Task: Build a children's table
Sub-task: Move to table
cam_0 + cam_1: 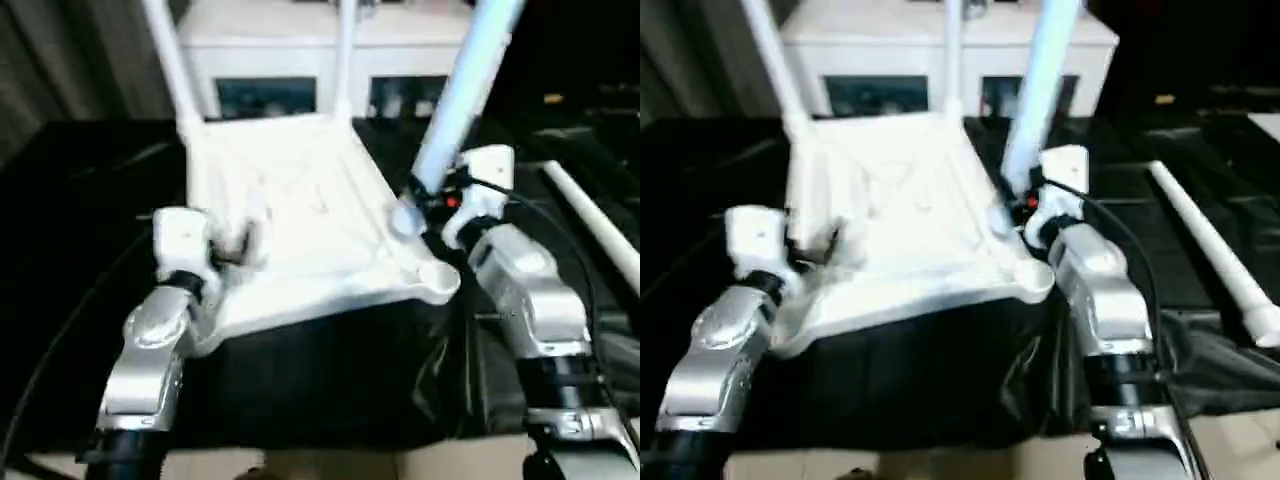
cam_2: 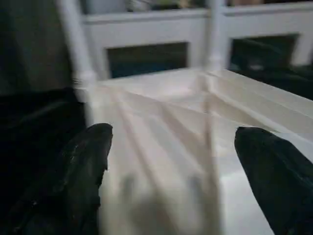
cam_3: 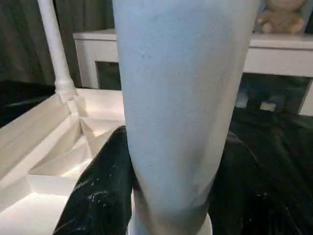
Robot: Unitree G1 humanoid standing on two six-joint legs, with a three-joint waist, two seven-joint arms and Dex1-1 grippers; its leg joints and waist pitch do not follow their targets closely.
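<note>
The white plastic rectangular tabletop, light and stiff, lies ribs-up on the black-covered table, the spread-open left gripper at its edge while the right gripper clamps a smooth, likely slippery long white tapered leg just above its base.

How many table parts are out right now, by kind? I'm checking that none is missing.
Table tops: 1, the white ribbed top, underside up.
Legs standing in its corners: 2, far left and far right.
Legs held in the right tool: 1.
Legs lying loose on the black table: 1.
Total: 5.
</note>
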